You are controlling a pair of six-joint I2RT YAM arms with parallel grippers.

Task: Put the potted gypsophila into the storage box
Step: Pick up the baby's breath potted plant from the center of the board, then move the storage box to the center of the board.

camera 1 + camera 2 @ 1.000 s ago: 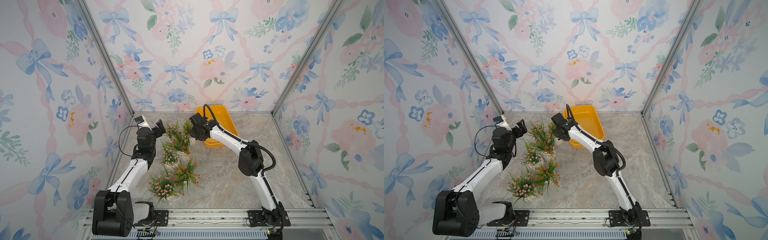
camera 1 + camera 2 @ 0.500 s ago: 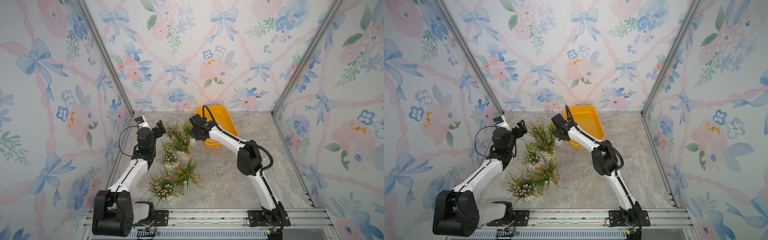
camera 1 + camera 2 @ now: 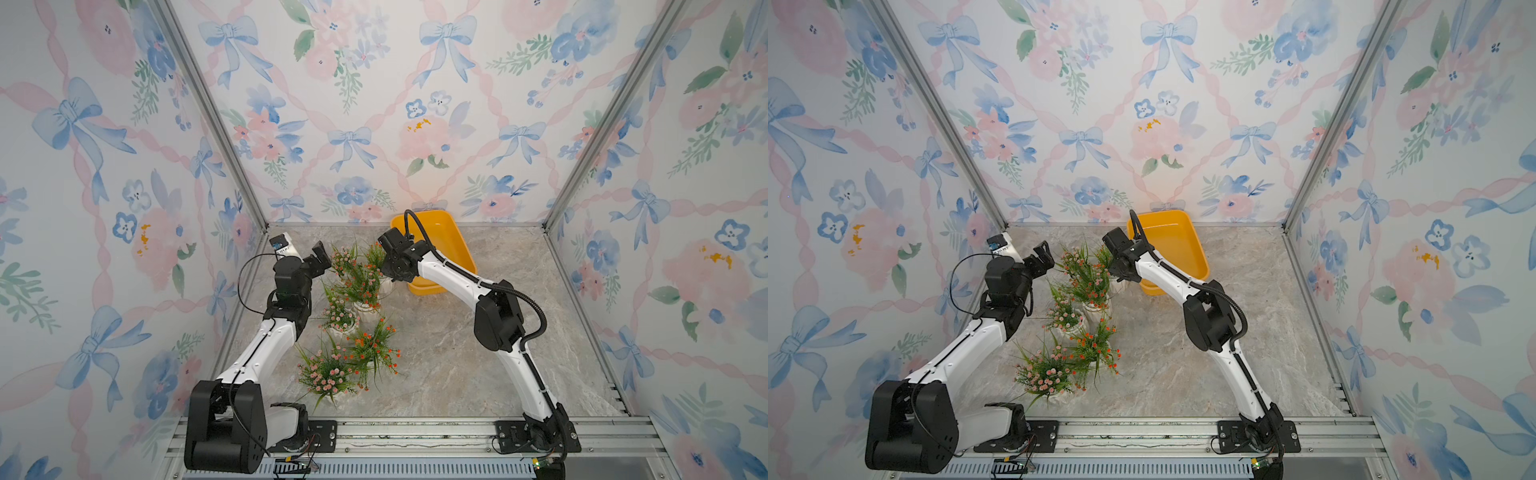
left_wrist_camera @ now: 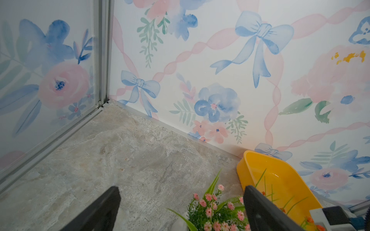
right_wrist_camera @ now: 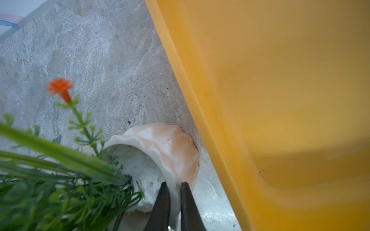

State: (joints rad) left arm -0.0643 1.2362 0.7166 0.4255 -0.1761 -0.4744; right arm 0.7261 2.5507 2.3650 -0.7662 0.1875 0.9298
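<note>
White pot (image 5: pixel 172 146), rim pinched in right end effector (image 5: pixel 173 185), sits beside storage box (image 5: pixel 180 60) edge; left end effector (image 4: pixel 181 188) gapes.

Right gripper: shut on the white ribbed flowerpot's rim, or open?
Shut on it: in the right wrist view the right gripper pinches the white ribbed flowerpot by its rim.

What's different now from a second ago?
The right claw pinched shut on the rim of the white pot beside the storage box; its arm barely shifted. The left claw stayed open and still; the other potted plants and the box did not move.
</note>
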